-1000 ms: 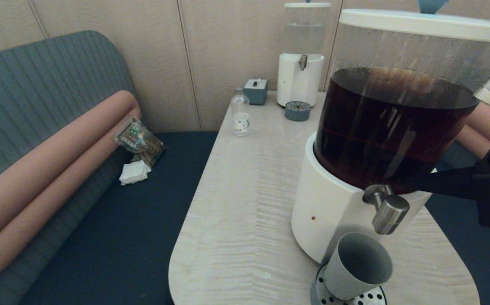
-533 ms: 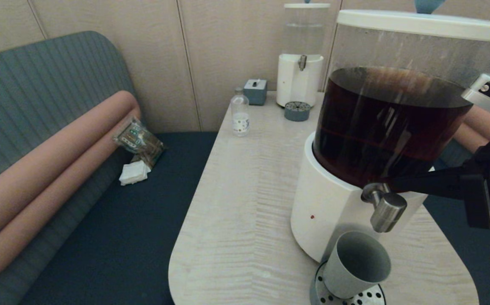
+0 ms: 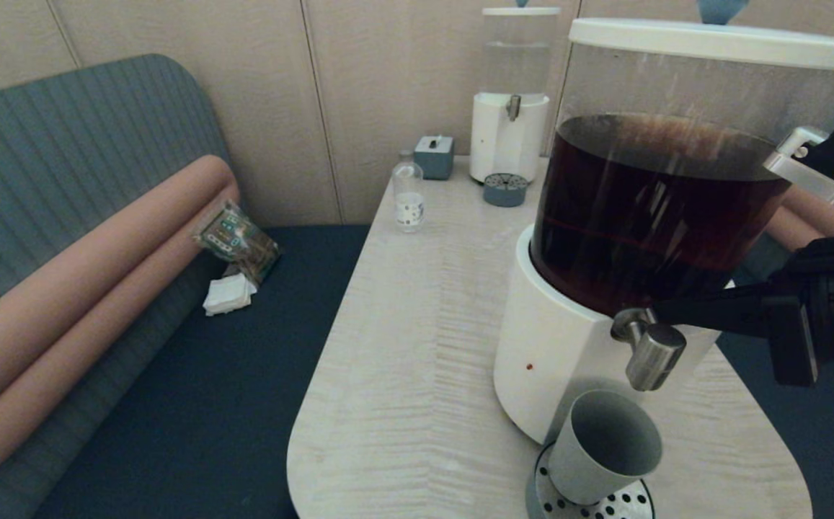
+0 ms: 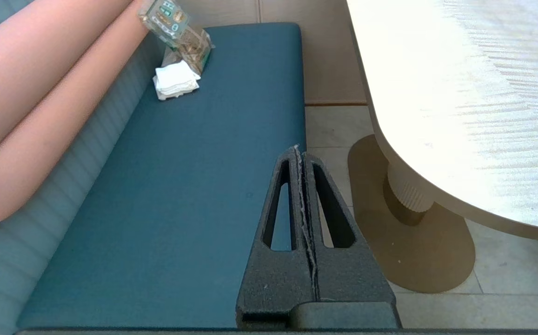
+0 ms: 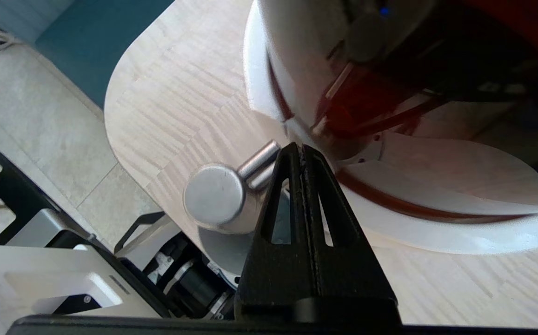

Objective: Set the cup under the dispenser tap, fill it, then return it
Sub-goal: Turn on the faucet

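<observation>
Right gripper: fingers pressed together, nothing held, tips laid against the stem behind the dispenser tap. Left gripper: likewise closed and empty, parked over the bench seat beside the worktop. Cup: empty, stood on the perforated drip tray beneath the spout. Step judged: working the tap. A slow, steady push along the tap's travel was advised, with the cup's mouth watched for alignment under the spout.

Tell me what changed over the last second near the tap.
The right gripper, fingers shut, has slid leftward to the dispenser tap, its tip now by the tap's stem. The cup stays on the drip tray, empty. The left gripper is parked, shut.
</observation>
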{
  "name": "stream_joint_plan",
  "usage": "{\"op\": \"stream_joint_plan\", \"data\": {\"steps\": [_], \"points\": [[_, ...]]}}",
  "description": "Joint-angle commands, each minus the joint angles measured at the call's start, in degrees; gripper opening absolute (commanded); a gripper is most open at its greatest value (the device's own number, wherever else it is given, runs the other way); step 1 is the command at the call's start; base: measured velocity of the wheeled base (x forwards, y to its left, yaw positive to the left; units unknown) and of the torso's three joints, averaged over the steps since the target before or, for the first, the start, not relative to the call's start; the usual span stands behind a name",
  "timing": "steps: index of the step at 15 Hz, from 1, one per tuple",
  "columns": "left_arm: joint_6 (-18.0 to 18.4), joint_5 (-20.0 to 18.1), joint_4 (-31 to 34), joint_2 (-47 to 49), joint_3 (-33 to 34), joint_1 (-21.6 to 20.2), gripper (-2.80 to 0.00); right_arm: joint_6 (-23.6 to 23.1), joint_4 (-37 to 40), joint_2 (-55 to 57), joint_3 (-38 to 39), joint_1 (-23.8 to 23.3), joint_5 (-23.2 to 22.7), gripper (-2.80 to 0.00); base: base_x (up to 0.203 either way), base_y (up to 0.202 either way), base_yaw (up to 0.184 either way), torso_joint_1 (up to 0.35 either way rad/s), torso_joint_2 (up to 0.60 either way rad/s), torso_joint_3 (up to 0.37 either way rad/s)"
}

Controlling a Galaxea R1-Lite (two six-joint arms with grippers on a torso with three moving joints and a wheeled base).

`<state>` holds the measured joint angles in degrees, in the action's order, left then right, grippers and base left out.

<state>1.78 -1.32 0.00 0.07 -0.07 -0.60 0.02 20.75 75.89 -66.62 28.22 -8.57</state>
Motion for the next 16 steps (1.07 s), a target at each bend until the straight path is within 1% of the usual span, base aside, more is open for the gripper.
{"op": "stream_joint_plan", "data": {"steps": [1, 11, 16], "points": [[-0.02, 0.00, 0.00, 0.01, 0.03, -0.02, -2.80, 0.07, 0.17, 0.84, 0.00, 0.35, -0.13, -2.80, 0.000, 0.000, 0.000, 0.000, 0.00, 0.000], [-0.02, 0.00, 0.00, 0.01, -0.01, -0.02, -2.80, 0.07, -1.69, 1.84, 0.26, 1.05, -0.22, -2.80, 0.000, 0.000, 0.000, 0.000, 0.00, 0.000], [0.04, 0.00, 0.00, 0.01, -0.01, -0.02, -2.80, 0.03, -2.99, 1.19, 0.83, 2.41, -0.13, -2.80, 0.000, 0.000, 0.000, 0.000, 0.00, 0.000]]}}
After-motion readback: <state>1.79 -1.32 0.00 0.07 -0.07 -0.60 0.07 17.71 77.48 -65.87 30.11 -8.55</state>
